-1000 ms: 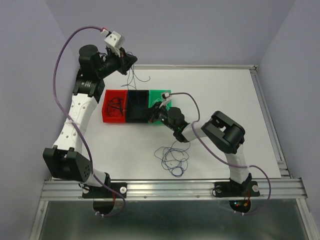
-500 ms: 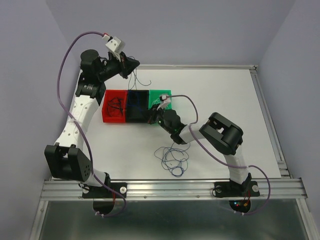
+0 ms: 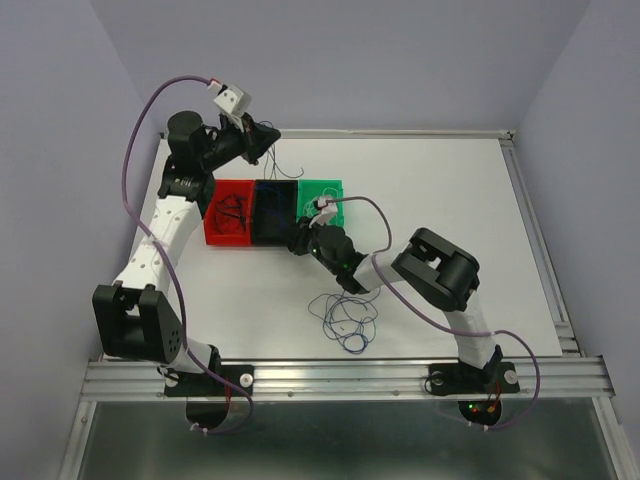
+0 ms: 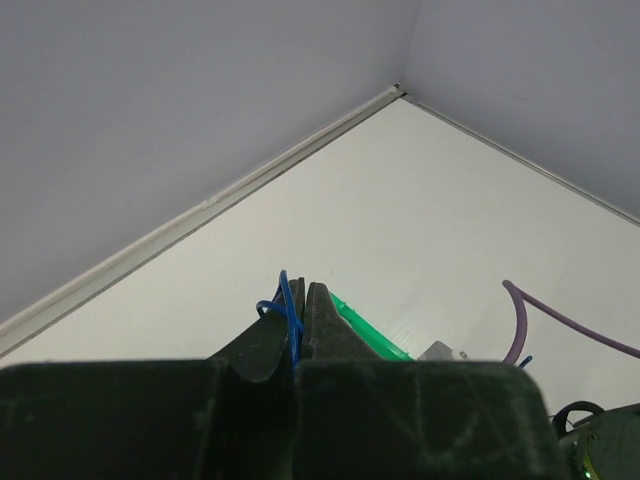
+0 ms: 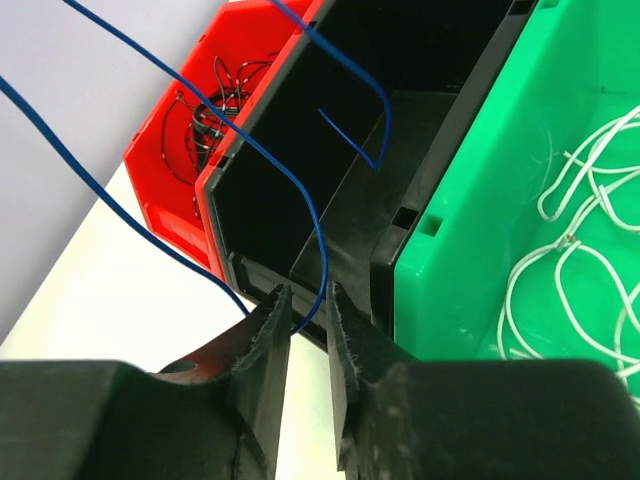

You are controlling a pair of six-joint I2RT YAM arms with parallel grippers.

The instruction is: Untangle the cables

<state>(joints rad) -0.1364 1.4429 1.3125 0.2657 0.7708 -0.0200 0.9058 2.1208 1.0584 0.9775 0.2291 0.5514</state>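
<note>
My left gripper hangs high over the back of the table, behind the bins. In the left wrist view its jaws are shut on a thin blue cable. That blue cable runs down over the black bin and loops between my right gripper's jaws, which stand slightly apart and do not pinch it. The right gripper sits at the black bin's front edge. A loose tangle of dark cables lies on the table in front of the right arm.
Three bins stand in a row: a red bin holding black cables, the black bin, and a green bin holding white cables. Purple arm cables arc beside both arms.
My right gripper has opened and let go of the blue cable while turning a little. The left gripper has swung a little to the right, still holding the blue cable.
</note>
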